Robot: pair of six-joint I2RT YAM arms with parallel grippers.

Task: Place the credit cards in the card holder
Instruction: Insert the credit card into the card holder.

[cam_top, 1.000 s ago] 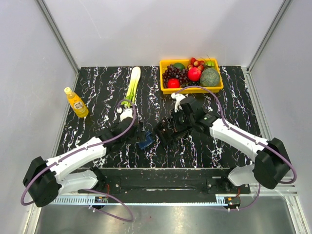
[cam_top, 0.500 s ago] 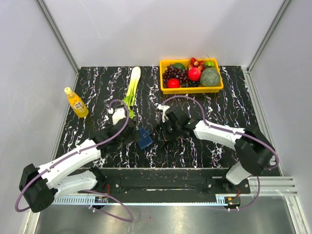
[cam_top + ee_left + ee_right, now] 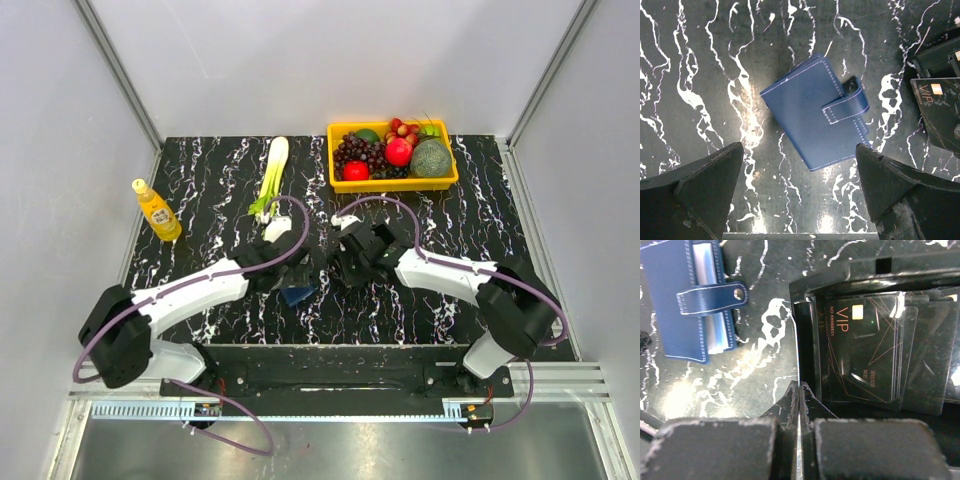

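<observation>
Top external view: my two arms reached inward over the black marbled table (image 3: 200, 180) and nearly met near its middle. My left pincer (image 3: 305, 275) hung over the card holder (image 3: 297, 294), which lay flat on the table toward the near edge, between my two wrists. My right pincer (image 3: 338, 270) was just beside it. At the far edge stood a yellow basket (image 3: 395, 184) of fruit, with a green stalk vegetable (image 3: 272, 172) lying to its left. An orange bottle (image 3: 157, 212) stood upright near the left edge.

Left wrist view: my left pincer was released. Its fingers (image 3: 695, 190) were spread wide to either side of the card holder and touched nothing. The holder was folded shut and tilted, with its strap (image 3: 847, 107) drawn across the cover.

Right wrist view: my right pincer was clenched, at the left wall of the black tray (image 3: 805, 340). I could not tell whether it touched that wall. Inside the tray lay overlapping dark credit cards (image 3: 865, 350), the top one marked VIP. The card holder lay on the table near the tray's left side, apart from it, and a paler blue strip showed along its edge.
</observation>
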